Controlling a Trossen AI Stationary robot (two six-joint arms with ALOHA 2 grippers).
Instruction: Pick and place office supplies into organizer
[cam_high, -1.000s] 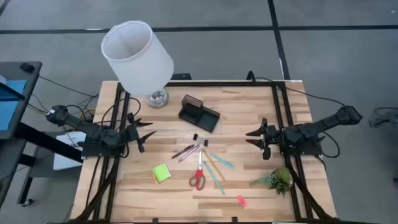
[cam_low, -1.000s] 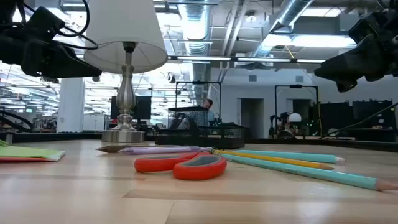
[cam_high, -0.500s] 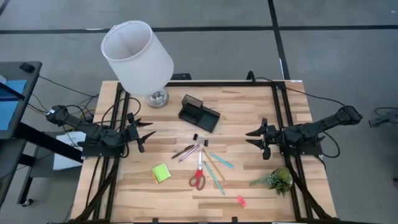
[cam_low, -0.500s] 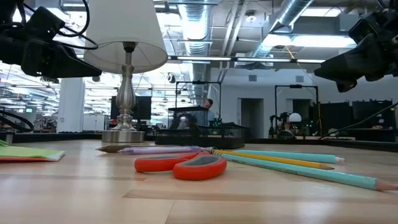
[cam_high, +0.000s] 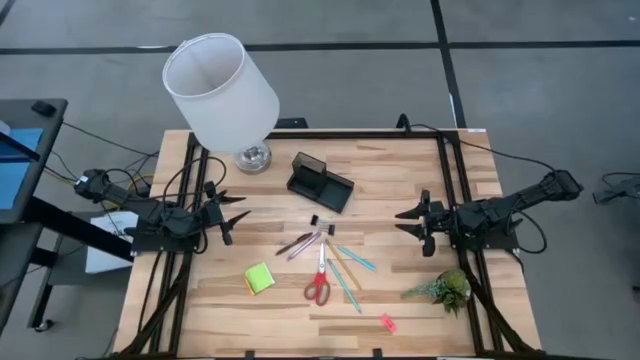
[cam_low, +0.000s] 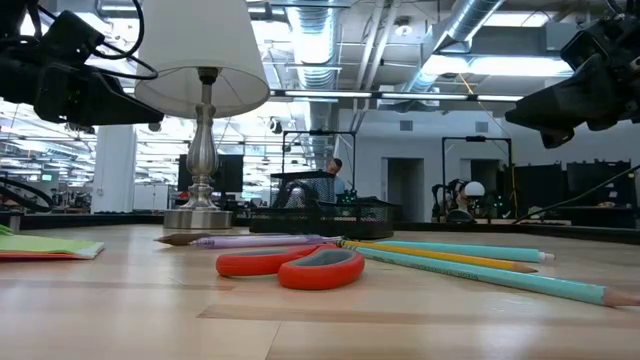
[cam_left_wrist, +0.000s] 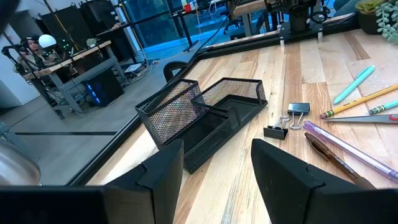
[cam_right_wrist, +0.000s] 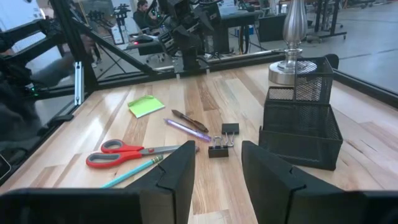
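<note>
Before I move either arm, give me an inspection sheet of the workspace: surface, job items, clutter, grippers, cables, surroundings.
Surface: light wooden slatted table, flat, dry.
Job's things: black mesh desk organizer near the far middle, nothing seen in it; red-handled scissors, lime-green sticky-note pad, teal, yellow and purple pencils and pens, two small black binder clips, small pink-red piece near the front edge, all loose on the table.
Clutter: white-shaded lamp; small green spiky plant.
Grippers: left gripper open, empty; right gripper open, empty; both above the table.
Cables: black leads trail from both arms.
Surroundings: grey floor; lab benches beyond.
</note>
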